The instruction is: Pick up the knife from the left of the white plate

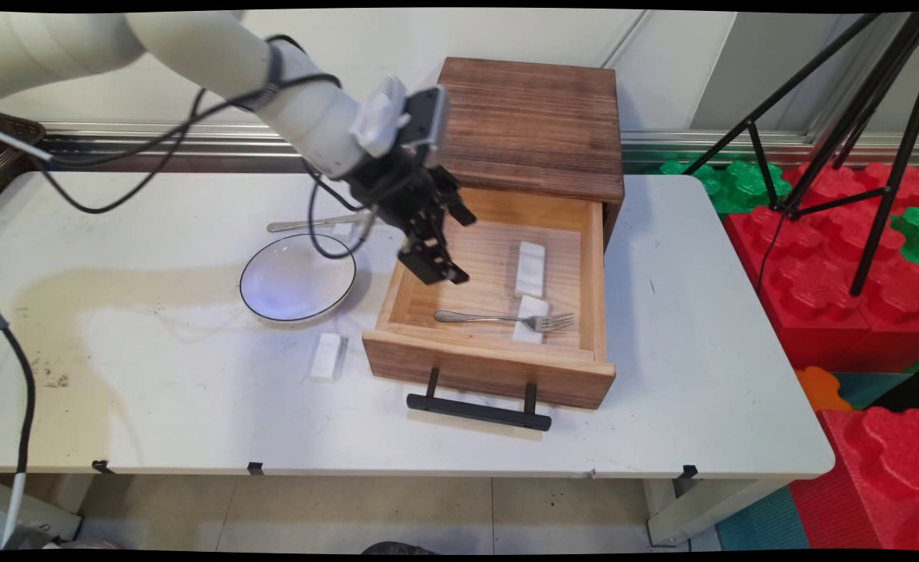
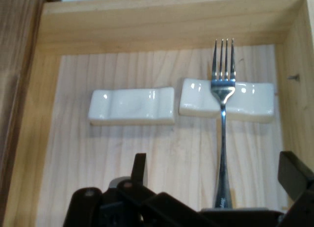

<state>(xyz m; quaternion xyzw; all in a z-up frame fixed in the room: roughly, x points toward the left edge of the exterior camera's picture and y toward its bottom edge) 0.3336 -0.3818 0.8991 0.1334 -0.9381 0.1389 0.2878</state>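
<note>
Wooden drawer (image 1: pixel 596 265), pulled out on the bench (image 1: pixel 155 375), holds a fork (image 2: pixel 223 114) propped on a white rest (image 2: pixel 245 101); the tool (image 1: pixel 444 246) is held open and empty above the drawer.

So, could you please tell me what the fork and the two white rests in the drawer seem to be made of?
The slim silver fork looks like polished metal: it mirrors light along its handle. The two white block-shaped rests seem to be glazed ceramic, going by their glossy highlights, though plastic is possible. The pale open drawer shows unvarnished wood grain.
</note>
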